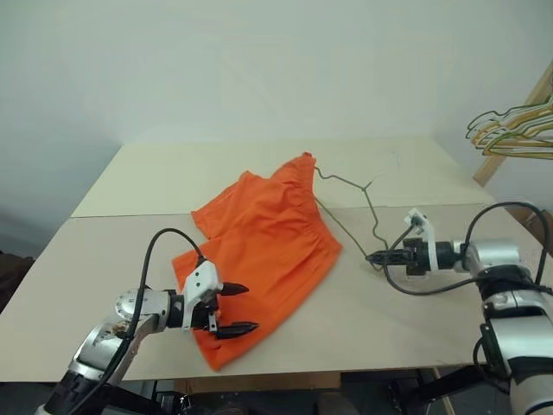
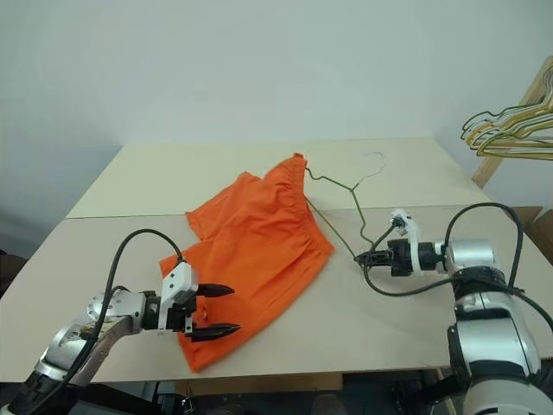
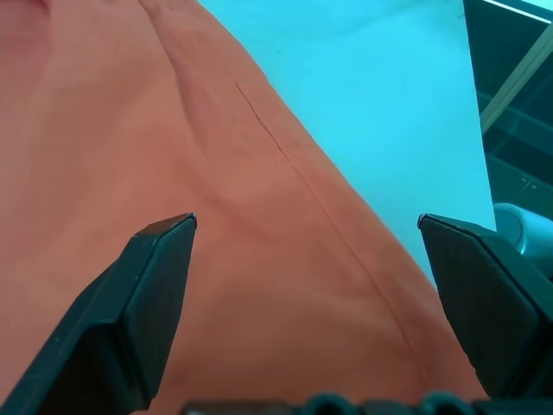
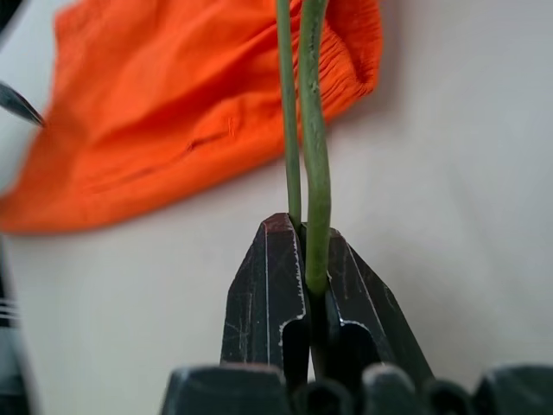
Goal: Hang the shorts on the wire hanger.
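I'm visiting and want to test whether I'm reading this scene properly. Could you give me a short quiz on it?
1. True or false: the right gripper is shut on the wire hanger.
2. Which gripper is open over the orange shorts? A) left B) right
3. Fill in: the bunch of spare hangers shows at the far ____ of the head views.

Key: 1 true. 2 A, the left gripper. 3 right.
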You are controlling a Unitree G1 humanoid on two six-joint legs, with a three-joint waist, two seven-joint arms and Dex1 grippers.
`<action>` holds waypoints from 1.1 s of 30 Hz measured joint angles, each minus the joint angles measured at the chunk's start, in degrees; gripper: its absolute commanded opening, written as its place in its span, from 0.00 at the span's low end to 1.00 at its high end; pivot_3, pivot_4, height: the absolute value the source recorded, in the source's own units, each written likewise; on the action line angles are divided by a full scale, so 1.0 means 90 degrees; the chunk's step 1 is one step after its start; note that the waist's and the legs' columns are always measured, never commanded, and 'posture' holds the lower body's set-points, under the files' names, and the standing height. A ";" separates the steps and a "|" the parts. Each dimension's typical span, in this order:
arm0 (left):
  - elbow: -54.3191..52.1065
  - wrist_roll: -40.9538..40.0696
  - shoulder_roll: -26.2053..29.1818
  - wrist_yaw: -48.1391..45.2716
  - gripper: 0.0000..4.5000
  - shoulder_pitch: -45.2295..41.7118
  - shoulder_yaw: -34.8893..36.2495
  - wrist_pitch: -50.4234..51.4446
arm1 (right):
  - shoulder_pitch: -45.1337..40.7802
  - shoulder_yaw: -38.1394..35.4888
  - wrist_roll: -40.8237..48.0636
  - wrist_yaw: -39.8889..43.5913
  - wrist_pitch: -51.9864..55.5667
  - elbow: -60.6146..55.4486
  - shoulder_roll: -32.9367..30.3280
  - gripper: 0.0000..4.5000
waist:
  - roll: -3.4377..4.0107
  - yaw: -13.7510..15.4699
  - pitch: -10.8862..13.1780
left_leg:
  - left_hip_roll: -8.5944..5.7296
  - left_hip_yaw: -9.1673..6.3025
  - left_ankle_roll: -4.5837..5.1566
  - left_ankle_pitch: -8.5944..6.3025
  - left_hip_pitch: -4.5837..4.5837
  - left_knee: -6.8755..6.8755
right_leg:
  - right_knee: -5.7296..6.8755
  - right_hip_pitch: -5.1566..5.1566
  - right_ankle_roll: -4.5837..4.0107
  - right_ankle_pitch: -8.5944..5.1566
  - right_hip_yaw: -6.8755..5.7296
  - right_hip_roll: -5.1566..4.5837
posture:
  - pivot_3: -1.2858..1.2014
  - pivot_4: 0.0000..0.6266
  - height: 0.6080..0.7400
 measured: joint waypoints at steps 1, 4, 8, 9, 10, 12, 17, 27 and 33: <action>-0.0003 -0.0004 -0.0004 0.0010 0.99 0.0000 0.0005 -0.0009 | 0.0336 -0.0126 0.0000 -0.0161 -0.0302 -0.0404 0.0013 0.00 | 0.0000 0.0001 0.0000 | 0.0001 0.0000 0.0000 0.0000 0.0000 0.0001 | 0.0000 0.0001 0.0000 0.0000 0.0002 0.0005 | 0.47 0.00 1.00; 0.0002 -0.0040 -0.0036 0.0048 0.99 -0.0043 0.0056 -0.0014 | 0.0977 -0.0377 0.0000 -0.0590 -0.0911 -0.1261 0.0075 0.00 | 0.0000 -0.0012 0.0000 | 0.0003 0.0003 0.0003 0.0000 0.0003 0.0003 | 0.0003 0.0002 0.0000 0.0000 0.0009 0.0012 | 0.46 0.00 1.00; 0.0016 -0.0199 -0.0052 0.0058 0.99 -0.0468 0.0306 0.0004 | 0.1565 -0.0530 -0.0151 -0.1352 -0.1721 -0.2295 0.0180 0.00 | -0.0001 -0.0028 0.0000 | 0.0006 0.0002 0.0030 -0.0015 0.0013 0.0004 | 0.0008 0.0007 0.0000 0.0000 0.0013 0.0025 | 0.46 0.00 1.00; 0.0030 -0.0255 -0.0052 0.0049 0.99 -0.0627 0.0362 0.0007 | 0.1697 -0.0536 -0.0269 -0.1619 -0.1947 -0.2527 0.0210 0.00 | 0.0000 -0.0036 0.0000 | 0.0005 0.0003 0.0031 -0.0015 0.0015 0.0003 | 0.0009 0.0008 0.0000 0.0000 0.0015 0.0025 | 0.46 0.00 1.00; 0.0049 -0.0291 -0.0052 0.0042 0.99 -0.0745 0.0419 0.0008 | 0.1776 -0.0519 -0.0406 -0.1841 -0.2095 -0.2689 0.0234 0.00 | 0.0000 -0.0040 0.0000 | 0.0005 0.0003 0.0030 -0.0015 0.0014 0.0004 | 0.0009 0.0008 0.0000 0.0000 0.0015 0.0028 | 0.45 0.00 1.00; 0.0202 -0.0372 -0.0047 0.0015 0.99 -0.1054 0.0536 0.0022 | 0.1998 -0.0508 -0.0846 -0.2533 -0.2488 -0.3065 0.0264 0.00 | -0.0001 -0.0054 0.0000 | 0.0003 0.0006 0.0004 0.0000 0.0014 0.0003 | 0.0007 0.0006 0.0001 0.0000 0.0015 0.0033 | 0.45 0.00 1.00; 0.0550 -0.0389 0.0020 -0.0119 0.99 -0.1382 0.0640 -0.0033 | 0.2280 -0.0344 -0.2180 -0.4086 -0.3260 -0.3565 0.0306 0.00 | 0.0000 -0.0091 0.0000 | 0.0000 0.0012 -0.0002 0.0004 0.0013 0.0002 | 0.0008 0.0006 0.0001 0.0000 0.0020 0.0044 | 0.44 0.00 1.00; 0.0847 -0.0245 0.0028 -0.0411 0.99 -0.1381 0.0478 -0.0126 | 0.2748 -0.0260 -0.2887 -0.5112 -0.2433 -0.4525 0.0664 0.00 | -0.0008 -0.0253 0.0001 | 0.0005 0.0010 0.0043 -0.0018 0.0028 0.0016 | 0.0012 0.0024 0.0004 -0.0001 0.0030 0.0059 | 0.43 0.00 1.00; 0.0899 -0.0199 -0.0006 -0.0458 0.99 -0.1398 0.0445 -0.0129 | 0.2067 -0.0303 -0.3026 -0.5740 -0.1795 -0.3949 0.0747 0.00 | -0.0007 -0.0437 0.0001 | 0.0007 0.0005 0.0010 0.0001 0.0028 0.0007 | 0.0014 0.0021 0.0004 -0.0001 0.0033 0.0064 | 0.43 0.00 1.00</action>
